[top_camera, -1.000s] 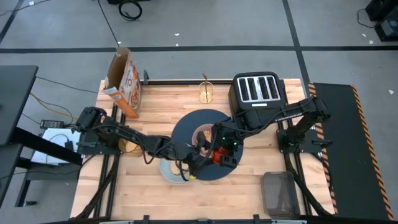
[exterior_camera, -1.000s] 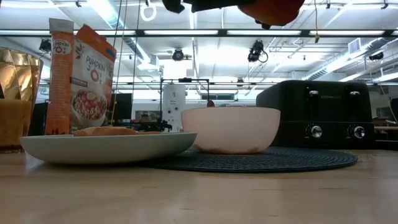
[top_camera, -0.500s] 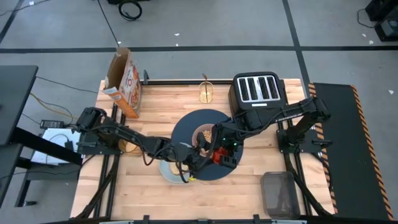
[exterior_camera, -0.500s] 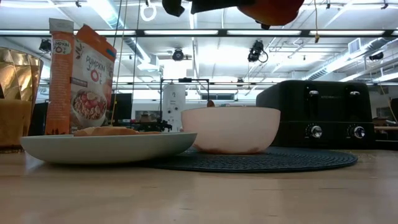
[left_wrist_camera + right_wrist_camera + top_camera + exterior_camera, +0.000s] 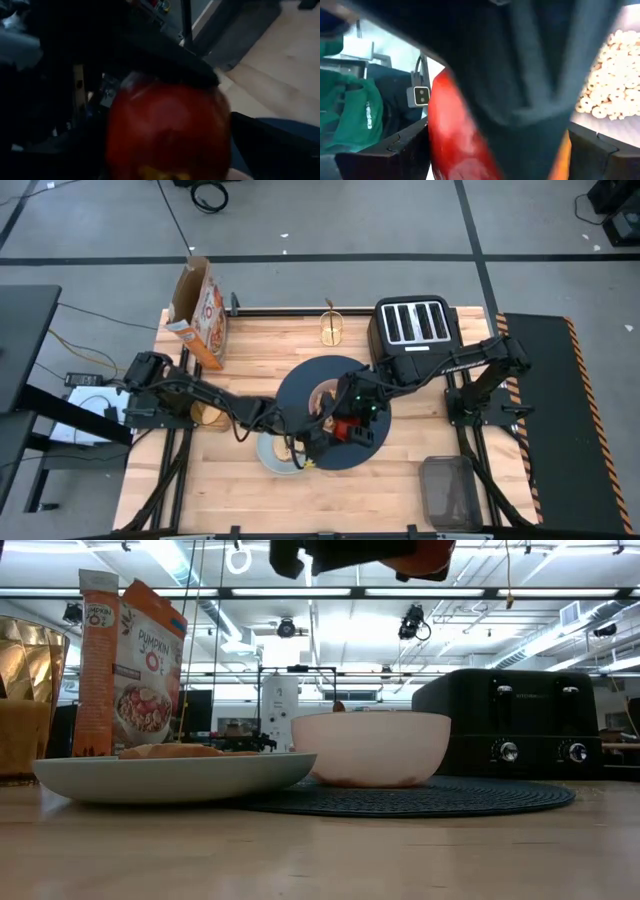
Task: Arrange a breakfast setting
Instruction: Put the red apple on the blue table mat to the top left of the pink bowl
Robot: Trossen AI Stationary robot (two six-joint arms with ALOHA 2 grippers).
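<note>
The red apple hangs in the air over the near part of the dark-blue placemat; it shows at the low view's top edge. My right gripper is shut on it. My left gripper is open, its fingers on either side of the apple; whether they touch it cannot be told. The tan bowl with cereal stands on the placemat. The pale-blue plate with the bread lies left of the placemat. The amber cup stands by the far edge. The spoon does not show. My right gripper has the apple between its two fingers, one finger against the apple's side. It comes from the table's right. The apple is lifted clear, above the placemat. My left arm stands in front of much of the apple in the right wrist view.
The black toaster stands at the far right beside the placemat. The orange cereal box stands at the far left. A dark mesh tray lies at the near right. A tan round thing sits by the left arm.
My right gripper has carried the apple a little toward the table's left, in between the fingers of my left gripper. In the low view the apple has gone left and up, and more of the dark grippers shows.
</note>
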